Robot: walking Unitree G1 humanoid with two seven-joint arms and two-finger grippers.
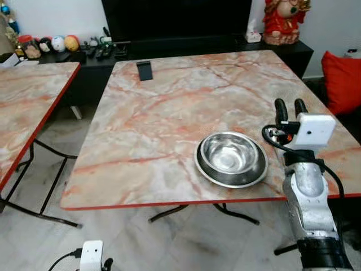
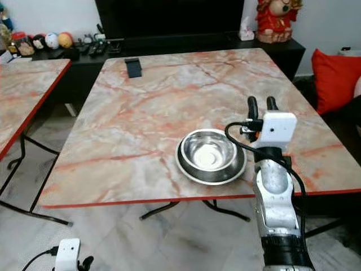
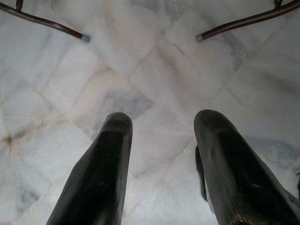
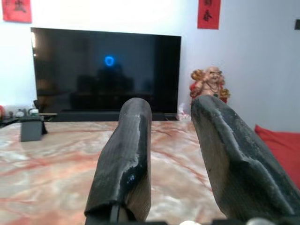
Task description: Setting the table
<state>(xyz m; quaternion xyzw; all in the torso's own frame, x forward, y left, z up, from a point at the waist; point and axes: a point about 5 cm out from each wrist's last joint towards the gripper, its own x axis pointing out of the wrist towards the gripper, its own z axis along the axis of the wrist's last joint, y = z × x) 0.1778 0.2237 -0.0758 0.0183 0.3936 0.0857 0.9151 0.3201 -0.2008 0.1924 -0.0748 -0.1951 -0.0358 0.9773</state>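
A shiny steel bowl (image 1: 232, 153) sits inside a steel plate (image 1: 206, 169) near the front edge of the marble table (image 1: 152, 130). My right gripper (image 1: 290, 106) is raised just to the right of the bowl, above the table's front right part, open with nothing between its fingers (image 4: 127, 154). The left arm hangs low below the table's front edge, and its gripper (image 3: 161, 123) stands open over the tiled floor.
A small black stand (image 1: 144, 70) is at the table's far left. A second marble table (image 1: 28, 96) stands to the left. Behind are a dark TV (image 4: 105, 70), a low cabinet with trinkets (image 1: 51, 45), a red figurine (image 1: 284, 20) and a red cushion (image 1: 343, 79).
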